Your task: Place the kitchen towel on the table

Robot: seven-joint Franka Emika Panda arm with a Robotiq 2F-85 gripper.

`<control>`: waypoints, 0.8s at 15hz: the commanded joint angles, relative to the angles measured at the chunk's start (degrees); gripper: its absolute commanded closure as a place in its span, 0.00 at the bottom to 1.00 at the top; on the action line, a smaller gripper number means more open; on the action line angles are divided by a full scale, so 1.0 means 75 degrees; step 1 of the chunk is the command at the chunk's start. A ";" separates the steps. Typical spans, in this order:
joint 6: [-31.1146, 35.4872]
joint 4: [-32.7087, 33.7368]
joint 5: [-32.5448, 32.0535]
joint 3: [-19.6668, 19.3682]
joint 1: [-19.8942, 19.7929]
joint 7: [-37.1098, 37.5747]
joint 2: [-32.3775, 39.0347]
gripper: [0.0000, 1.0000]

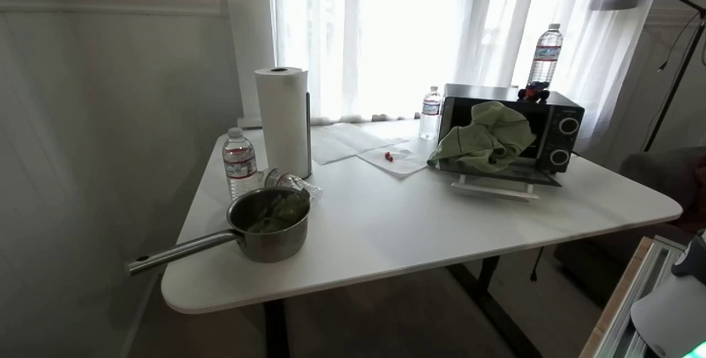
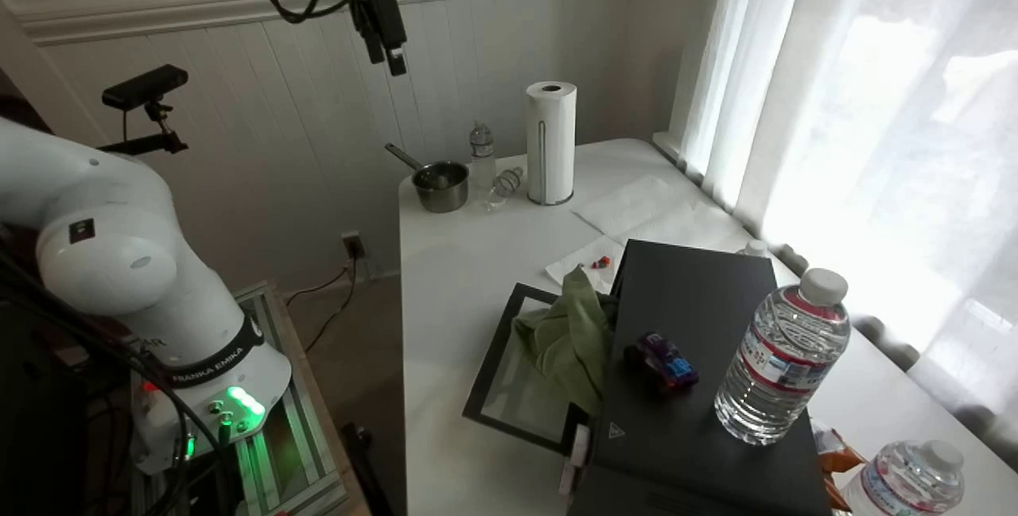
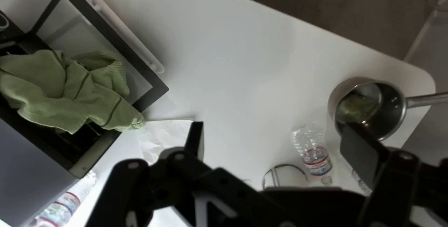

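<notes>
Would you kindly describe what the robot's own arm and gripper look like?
The arm is white and rounded, with a black FRANKA EMIKA band and green lights beneath. The gripper is black with blocky fingers; dark cables loop beside it.

The claw (image 3: 274,141) hangs high, pointing down (jaws well apart).

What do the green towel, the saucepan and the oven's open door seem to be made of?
Green towel: probably cotton, matte; soft folds, ribbed texture in the wrist view. Saucepan: likely stainless steel, smooth; grey sheen with bright highlights. Oven door: smooth glass or clear plastic in a dark frame; the pale tabletop seems to show through.
</notes>
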 commanded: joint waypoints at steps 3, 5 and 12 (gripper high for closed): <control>0.0997 -0.0082 -0.0056 -0.1005 -0.0981 0.0564 0.0755 0.00; 0.1382 -0.0211 -0.0067 -0.1193 -0.1288 0.0965 0.1062 0.00; 0.4195 -0.1495 -0.1347 -0.1055 -0.2217 0.3240 0.1768 0.00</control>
